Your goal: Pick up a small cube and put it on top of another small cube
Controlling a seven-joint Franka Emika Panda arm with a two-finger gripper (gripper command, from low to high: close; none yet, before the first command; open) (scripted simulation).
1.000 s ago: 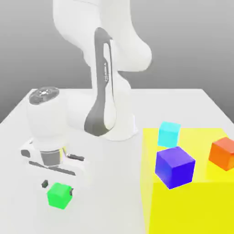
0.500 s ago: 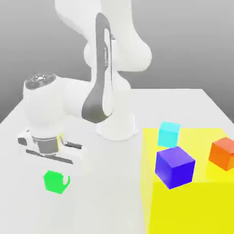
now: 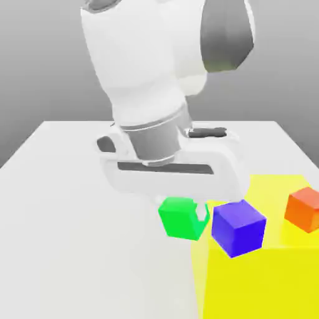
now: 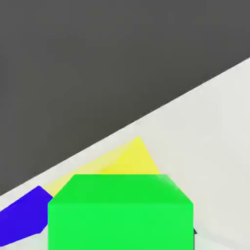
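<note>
The small bright-green cube (image 3: 179, 218) hangs high above the table, held between the fingers of my gripper (image 3: 182, 219). It is just to the exterior view's left of the larger blue cube (image 3: 238, 227), about level with it and close to its side. In the hand view the green cube (image 4: 120, 215) sits right under the hand, with the blue cube (image 4: 22, 219) beside it. One pale finger (image 3: 200, 214) shows against the green cube's side nearest the blue cube.
The blue cube and an orange cube (image 3: 305, 209) rest on a yellow area (image 3: 261, 280) at the exterior view's right. The white table (image 3: 62, 218) stretches away to the left. My bulky white hand and arm (image 3: 156, 93) tower over the cubes.
The gripper has carried the green cube up off the table and to the exterior view's right, from the left front to beside the blue cube. The hand now covers the cyan cube.
</note>
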